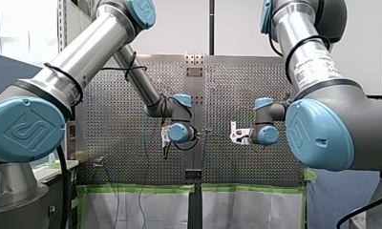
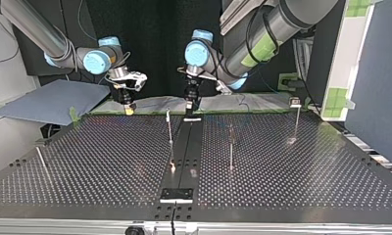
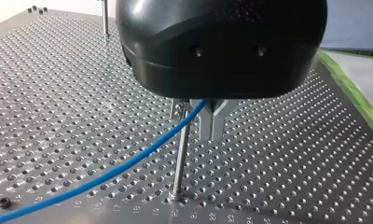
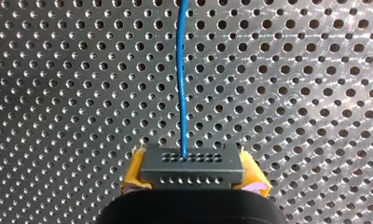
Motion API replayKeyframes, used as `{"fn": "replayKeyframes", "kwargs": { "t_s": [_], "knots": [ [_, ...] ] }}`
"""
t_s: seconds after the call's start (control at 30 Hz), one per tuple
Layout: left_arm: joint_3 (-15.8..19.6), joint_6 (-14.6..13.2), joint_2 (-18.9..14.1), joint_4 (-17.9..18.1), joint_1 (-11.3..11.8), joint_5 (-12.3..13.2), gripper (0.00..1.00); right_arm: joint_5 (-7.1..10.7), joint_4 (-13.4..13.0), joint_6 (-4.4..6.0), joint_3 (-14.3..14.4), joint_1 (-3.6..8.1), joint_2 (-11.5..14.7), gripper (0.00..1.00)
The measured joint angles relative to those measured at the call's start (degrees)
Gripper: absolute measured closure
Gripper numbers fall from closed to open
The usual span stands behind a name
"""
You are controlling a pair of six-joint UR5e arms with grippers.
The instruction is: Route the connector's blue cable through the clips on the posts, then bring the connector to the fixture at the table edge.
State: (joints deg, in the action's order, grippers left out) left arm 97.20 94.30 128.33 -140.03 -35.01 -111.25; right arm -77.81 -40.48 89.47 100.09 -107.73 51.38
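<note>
In the right wrist view my right gripper (image 4: 192,176) is shut on the grey connector (image 4: 191,165), which sits between its yellow pads (image 4: 132,173). The blue cable (image 4: 181,84) leaves the connector straight ahead over the perforated table. My left gripper (image 3: 212,134) has its metal fingers shut on the blue cable (image 3: 128,163), right beside a thin post (image 3: 180,158) with a clip at its top. From the fingers the cable trails off low over the table. In the top view my right gripper (image 2: 127,105) and my left gripper (image 2: 190,106) hang at the table's far edge.
Several thin posts stand on the table: one (image 2: 169,128) near the middle strip, one (image 2: 231,147) to its right, one (image 2: 297,120) at the far right, and a leaning one (image 2: 41,161) at the left. A black fixture (image 2: 177,194) sits at the near edge. Green tape lines the far edge.
</note>
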Motion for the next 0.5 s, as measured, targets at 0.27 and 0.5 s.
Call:
{"fn": "replayKeyframes", "kwargs": {
  "t_s": [0.27,0.5],
  "knots": [
    [-1.2,0.0,0.0,-0.2,-0.4,-0.7,0.99,0.52,-0.1,0.01,-0.2,0.02,0.0,1.00],
    [-2.0,0.2,0.1,-0.3,-0.5,-0.5,0.99,0.55,0.1,-0.05,-0.6,-0.04,0.0,1.00]
  ]
}}
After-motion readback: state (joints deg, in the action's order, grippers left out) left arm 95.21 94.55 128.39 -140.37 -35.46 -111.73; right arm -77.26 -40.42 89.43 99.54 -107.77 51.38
